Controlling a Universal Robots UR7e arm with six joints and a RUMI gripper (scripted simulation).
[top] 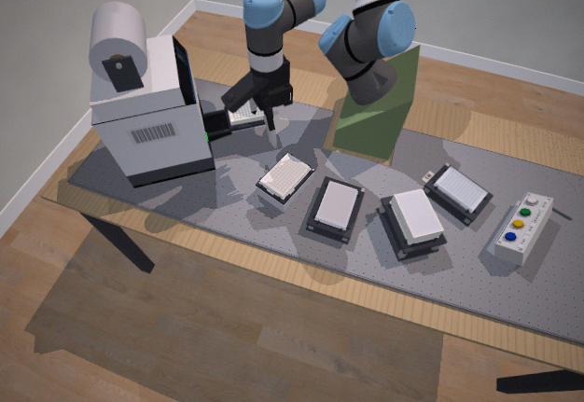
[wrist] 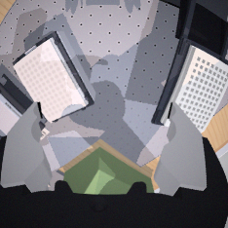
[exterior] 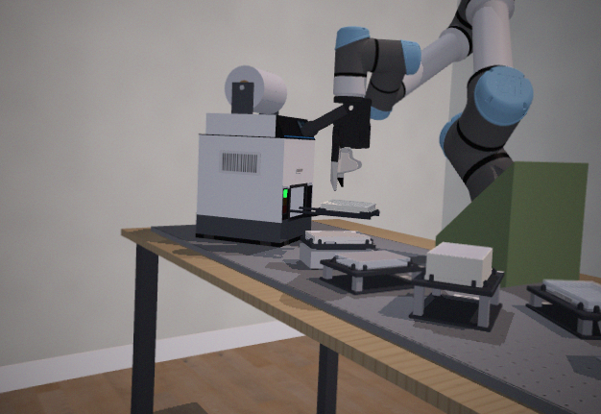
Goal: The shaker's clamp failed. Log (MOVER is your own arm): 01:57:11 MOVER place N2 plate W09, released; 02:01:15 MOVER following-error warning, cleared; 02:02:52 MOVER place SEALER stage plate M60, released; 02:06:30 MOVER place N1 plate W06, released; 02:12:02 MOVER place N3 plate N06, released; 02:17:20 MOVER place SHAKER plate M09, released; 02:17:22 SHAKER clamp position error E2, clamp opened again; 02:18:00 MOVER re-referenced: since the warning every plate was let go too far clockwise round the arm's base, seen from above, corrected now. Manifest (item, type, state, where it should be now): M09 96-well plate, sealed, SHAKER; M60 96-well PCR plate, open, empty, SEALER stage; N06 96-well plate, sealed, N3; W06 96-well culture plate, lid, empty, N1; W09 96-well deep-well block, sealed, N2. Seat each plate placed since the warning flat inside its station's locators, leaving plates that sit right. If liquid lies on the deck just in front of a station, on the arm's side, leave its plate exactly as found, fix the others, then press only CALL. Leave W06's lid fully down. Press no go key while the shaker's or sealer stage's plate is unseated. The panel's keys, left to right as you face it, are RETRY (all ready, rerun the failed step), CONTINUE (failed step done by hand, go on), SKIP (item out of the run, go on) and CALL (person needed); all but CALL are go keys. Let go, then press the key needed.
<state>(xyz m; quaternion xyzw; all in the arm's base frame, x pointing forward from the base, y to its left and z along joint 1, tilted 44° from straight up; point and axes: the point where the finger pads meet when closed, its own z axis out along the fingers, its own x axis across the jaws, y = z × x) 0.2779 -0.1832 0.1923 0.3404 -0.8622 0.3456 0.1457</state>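
Top view: the black two-jaw hand (top: 272, 135) hangs open and empty above the grey perforated table (top: 235, 246), between the white box-shaped sealer machine (top: 155, 138) and the white sealed plate on the shaker block (top: 285, 175). The open white PCR plate (top: 244, 113) lies on the sealer's black stage, partly hidden by the wrist. In the wrist view, the sealed plate (wrist: 51, 78) shows left of the pale fingers, and the PCR plate (wrist: 202, 90) right, both clear of the hand.
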